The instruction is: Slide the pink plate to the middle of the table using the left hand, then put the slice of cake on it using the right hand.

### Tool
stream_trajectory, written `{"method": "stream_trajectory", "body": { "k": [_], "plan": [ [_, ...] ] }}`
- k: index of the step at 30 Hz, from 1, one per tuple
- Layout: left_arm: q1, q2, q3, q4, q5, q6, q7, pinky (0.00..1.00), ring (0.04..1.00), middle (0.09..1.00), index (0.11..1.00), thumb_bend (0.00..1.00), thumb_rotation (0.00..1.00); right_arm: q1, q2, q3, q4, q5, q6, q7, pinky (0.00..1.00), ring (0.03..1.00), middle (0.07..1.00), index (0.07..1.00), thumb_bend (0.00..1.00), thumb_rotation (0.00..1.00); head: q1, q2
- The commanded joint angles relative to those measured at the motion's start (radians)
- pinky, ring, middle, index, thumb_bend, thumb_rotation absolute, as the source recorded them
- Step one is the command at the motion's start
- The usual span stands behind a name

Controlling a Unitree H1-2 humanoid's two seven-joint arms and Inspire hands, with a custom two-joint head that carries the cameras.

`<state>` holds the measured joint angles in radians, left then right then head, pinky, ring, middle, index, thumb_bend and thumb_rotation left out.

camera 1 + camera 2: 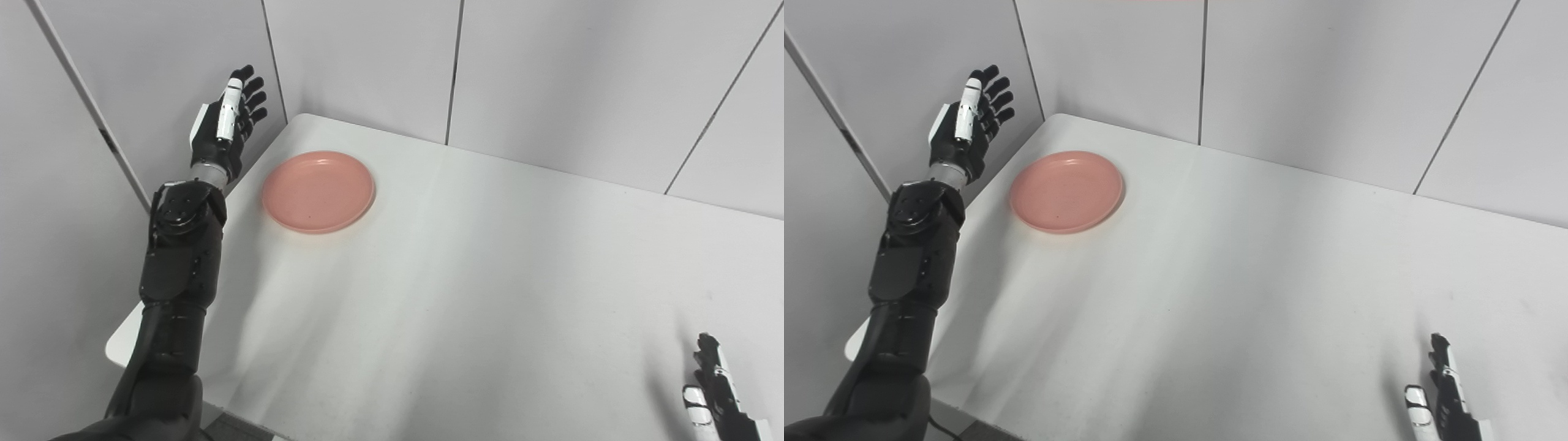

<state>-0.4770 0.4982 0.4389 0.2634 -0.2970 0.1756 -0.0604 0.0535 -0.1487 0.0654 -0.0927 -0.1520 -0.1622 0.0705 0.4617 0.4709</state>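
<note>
We judge the first step barely begun — our left hand [229,125] hovers empty, fingers spread, beside the pink plate [318,191]. Next we must lower onto its rim; our right hand [713,386] waits with fingers extended, and no cake shows.

Lab-style test booth: plain white rectangular table [490,275] boxed in by bare grey panel walls [367,61] with dark seams along its far and left edges, no furnishings.
</note>
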Motion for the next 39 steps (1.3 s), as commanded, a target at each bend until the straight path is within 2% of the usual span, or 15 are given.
{"method": "stream_trajectory", "body": {
  "k": [1, 10, 22, 28, 39],
  "plan": [
    [-0.027, 0.04, 0.009, -0.003, -0.003, -0.031, -0.003, 0.92, 0.94, 0.936, 0.912, 0.39, 1.0, 0.006, -0.009, -0.001, 0.026, 0.001, 0.009, 0.005, 1.0, 1.0, 1.0, 0.988, 0.32, 1.0, 0.0, 0.0],
    [-0.028, 0.021, 0.012, 0.064, -0.011, -0.061, 0.007, 0.93, 0.93, 0.932, 0.912, 0.38, 1.0, 0.009, -0.012, -0.004, 0.012, 0.011, 0.012, 0.012, 1.0, 1.0, 1.0, 0.989, 0.3, 1.0, 0.004, 0.008],
    [-0.03, 0.013, 0.011, 0.15, -0.003, -0.071, 0.033, 0.95, 0.944, 0.937, 0.919, 0.36, 1.0, 0.014, -0.015, -0.005, -0.003, 0.005, 0.024, 0.013, 1.0, 1.0, 0.999, 0.987, 0.29, 1.0, 0.004, 0.019],
    [-0.029, 0.018, -0.001, 0.208, 0.009, -0.112, 0.03, 0.95, 0.942, 0.94, 0.929, 0.37, 1.0, 0.016, -0.014, -0.007, -0.006, 0.009, 0.023, 0.013, 1.0, 1.0, 0.997, 0.982, 0.29, 1.0, 0.005, 0.022],
    [-0.039, 0.005, 0.005, 0.292, 0.007, -0.147, 0.054, 0.94, 0.936, 0.931, 0.914, 0.38, 1.0, 0.02, -0.019, -0.009, -0.018, 0.007, 0.036, 0.017, 1.0, 1.0, 1.0, 0.988, 0.3, 1.0, 0.007, 0.03]
  ]
}}
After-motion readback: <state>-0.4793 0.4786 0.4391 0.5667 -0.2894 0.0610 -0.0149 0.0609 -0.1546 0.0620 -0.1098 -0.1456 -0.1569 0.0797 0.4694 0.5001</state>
